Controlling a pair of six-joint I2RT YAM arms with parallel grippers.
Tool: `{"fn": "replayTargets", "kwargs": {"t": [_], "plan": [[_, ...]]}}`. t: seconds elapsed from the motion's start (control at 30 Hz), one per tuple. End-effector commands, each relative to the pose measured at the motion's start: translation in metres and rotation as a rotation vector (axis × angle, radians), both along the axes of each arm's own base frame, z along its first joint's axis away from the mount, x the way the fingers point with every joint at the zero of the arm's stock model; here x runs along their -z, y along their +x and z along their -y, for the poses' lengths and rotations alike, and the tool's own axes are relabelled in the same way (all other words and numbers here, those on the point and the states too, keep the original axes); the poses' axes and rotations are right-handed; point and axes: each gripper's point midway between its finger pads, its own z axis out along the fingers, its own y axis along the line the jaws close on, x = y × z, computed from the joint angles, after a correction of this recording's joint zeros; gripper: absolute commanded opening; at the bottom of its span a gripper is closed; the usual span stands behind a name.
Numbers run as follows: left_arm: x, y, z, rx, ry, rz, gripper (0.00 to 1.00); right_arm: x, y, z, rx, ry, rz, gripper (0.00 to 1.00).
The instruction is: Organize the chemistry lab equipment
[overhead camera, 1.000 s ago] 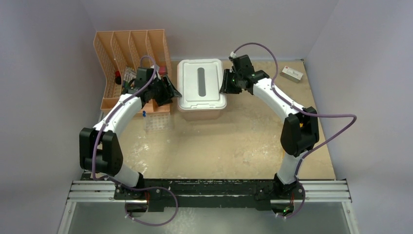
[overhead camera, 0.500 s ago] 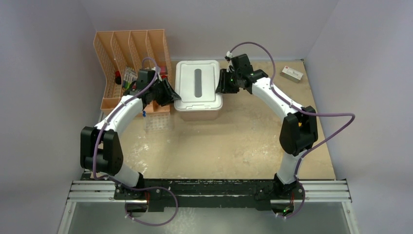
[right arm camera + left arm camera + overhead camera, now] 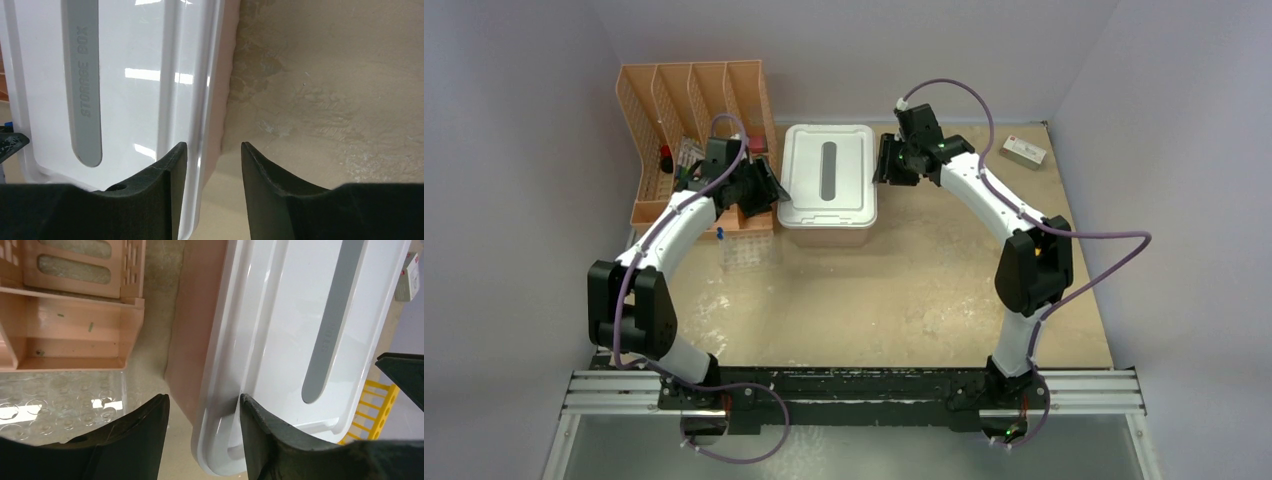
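Left wrist view is showing the left gripper (image 3: 205,440) with its jaws spread, standing astride the rim of the white lid (image 3: 300,315) on the pink bin (image 3: 187,340); the clear tube tray (image 3: 60,400) is lying on the table (image 3: 162,290) just beside the outer jaw, outside the gap, next to the peach organizer (image 3: 75,305); the right gripper (image 3: 214,195) is also spread, over the opposite rim; a yellow holed rack (image 3: 372,410) is peeking past the lid. We are judging the tray light, thin, smooth and a little flexible; we are thinking its side edge is the best place for a pinch.
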Motion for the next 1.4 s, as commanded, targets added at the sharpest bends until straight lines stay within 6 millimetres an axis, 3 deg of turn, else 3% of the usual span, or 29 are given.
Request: {"fn": "replayTargets", "kwargs": {"t": [0.0,0.23,0.37,0.57,0.8,0.9,1.13,1.23,1.37], "plan": [[-0.043,0.018,-0.009,-0.004,0.051,0.122,0.54,-0.03,0.007,-0.001,0.036,0.018,0.053,0.47],[-0.097,0.02,-0.004,0.043,0.029,0.274,0.55,-0.066,0.002,0.006,0.062,0.048,0.14,0.49],[-0.109,0.014,-0.006,0.061,0.047,0.313,0.55,-0.075,-0.011,0.023,0.082,0.022,0.19,0.51],[-0.123,-0.007,-0.019,0.018,0.087,0.335,0.59,-0.085,-0.051,0.06,0.152,-0.027,0.234,0.54],[-0.155,-0.048,-0.062,-0.181,0.162,0.431,0.64,-0.127,-0.106,0.119,0.249,-0.095,0.396,0.64],[-0.169,-0.067,-0.078,-0.247,0.193,0.449,0.64,-0.158,-0.129,0.148,0.304,-0.144,0.486,0.71],[-0.199,-0.126,-0.118,-0.418,0.244,0.487,0.64,-0.2,-0.185,0.205,0.423,-0.219,0.602,0.87],[-0.21,-0.158,-0.137,-0.485,0.275,0.507,0.64,-0.21,-0.207,0.224,0.476,-0.222,0.637,0.9],[-0.232,-0.196,-0.156,-0.562,0.273,0.6,0.64,-0.223,-0.224,0.232,0.503,-0.166,0.686,0.98]]}}
